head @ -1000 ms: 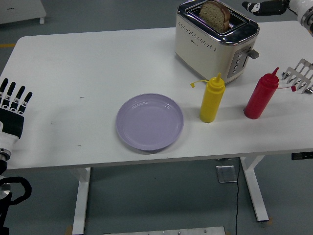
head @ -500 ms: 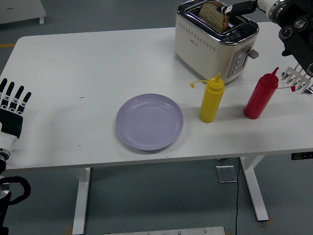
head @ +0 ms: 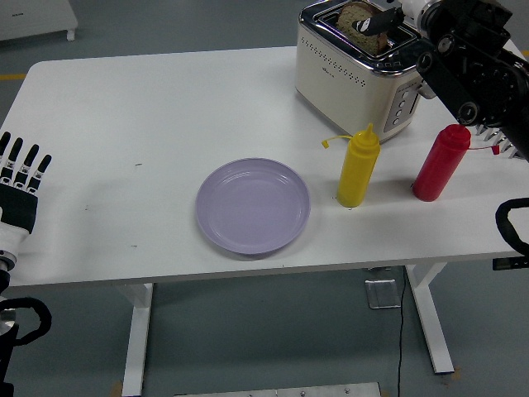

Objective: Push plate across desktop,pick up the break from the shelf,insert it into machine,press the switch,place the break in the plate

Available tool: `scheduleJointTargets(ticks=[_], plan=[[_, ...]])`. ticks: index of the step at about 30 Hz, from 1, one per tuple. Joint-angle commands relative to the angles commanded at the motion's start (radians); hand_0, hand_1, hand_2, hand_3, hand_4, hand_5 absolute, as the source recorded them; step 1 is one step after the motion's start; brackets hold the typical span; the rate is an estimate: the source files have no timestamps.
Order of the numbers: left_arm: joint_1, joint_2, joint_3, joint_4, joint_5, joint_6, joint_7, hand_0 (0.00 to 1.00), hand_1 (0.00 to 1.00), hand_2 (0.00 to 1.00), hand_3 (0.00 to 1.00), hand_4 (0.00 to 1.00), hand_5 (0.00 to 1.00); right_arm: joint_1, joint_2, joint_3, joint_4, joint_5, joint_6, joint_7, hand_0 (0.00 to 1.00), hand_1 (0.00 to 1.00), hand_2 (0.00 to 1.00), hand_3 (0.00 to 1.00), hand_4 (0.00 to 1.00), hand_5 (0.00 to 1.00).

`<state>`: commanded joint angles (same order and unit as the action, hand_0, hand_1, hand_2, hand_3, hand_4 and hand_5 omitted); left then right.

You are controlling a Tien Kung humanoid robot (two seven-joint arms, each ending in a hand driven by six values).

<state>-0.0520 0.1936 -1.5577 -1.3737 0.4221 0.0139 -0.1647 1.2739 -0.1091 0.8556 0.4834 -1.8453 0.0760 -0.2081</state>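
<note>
1. While the bread (head: 357, 18) sits in the toaster (head: 364, 70) at the counter's (head: 124, 116) far right, you've got your right robot hand (head: 382, 18) over the slot, dark fingertips touching the slice. Whether they've closed on it, you can't tell from here.
2. Progress check: the plate (head: 253, 205) lies mid-counter near the front edge, empty. With bread standing up out of the slot, I'd judge the insert done and probably the switch too, so you're on the last leg: lift the slice, carry it to the plate.
3. Left to do: a clean pull upward, then a swing left and down past the yellow bottle (head: 359, 167), with the red bottle (head: 440, 164) off to the right. Mind them, they look easy to topple.
4. Your left robot hand (head: 21, 178) rests at the counter's left edge, fingers straight, holding nothing.
5. Against a second ago: the right arm was only peeking in at the top right corner; half a second back the fingertips had reached the slice; now the forearm crosses in front of the toaster's right side and hides most of the metal rack at the right edge. Plate, bottles and bread haven't budged.
</note>
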Motion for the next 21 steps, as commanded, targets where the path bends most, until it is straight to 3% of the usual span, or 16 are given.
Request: scheduleJointTargets(ticks=[6,7,16,21], plan=[[-0.003,0.001,0.000,0.000,-0.001,0.001,-0.001,0.814,0.864,0.941,0.834,0.632,0.998,0.026,0.031,-0.011,-0.059,-0.053,-0.010,-0.001,0.666,0.703,0.737,0.842,0.754,0.394],[-0.003,0.001,0.000,0.001,-0.002,0.001,-0.001,0.815,0.864,0.942,0.830,0.632,0.998,0.031,0.038,-0.016,-0.070,-0.063,-0.010,-0.002,0.544,0.614,0.656,0.768,0.743,0.415],[-0.013,0.005,-0.014,-0.003,-0.002,0.001,0.001,0.815,0.864,0.942,0.822,0.632,0.998,0.048,0.069,-0.039,-0.113,-0.104,-0.010,0.001,0.514,0.586,0.627,0.745,0.729,0.427],[-0.014,0.007,-0.023,-0.006,-0.002,0.001,0.002,0.815,0.864,0.942,0.823,0.633,0.998,0.049,0.082,-0.031,-0.134,-0.136,-0.034,0.009,0.472,0.549,0.615,0.737,0.710,0.419]])
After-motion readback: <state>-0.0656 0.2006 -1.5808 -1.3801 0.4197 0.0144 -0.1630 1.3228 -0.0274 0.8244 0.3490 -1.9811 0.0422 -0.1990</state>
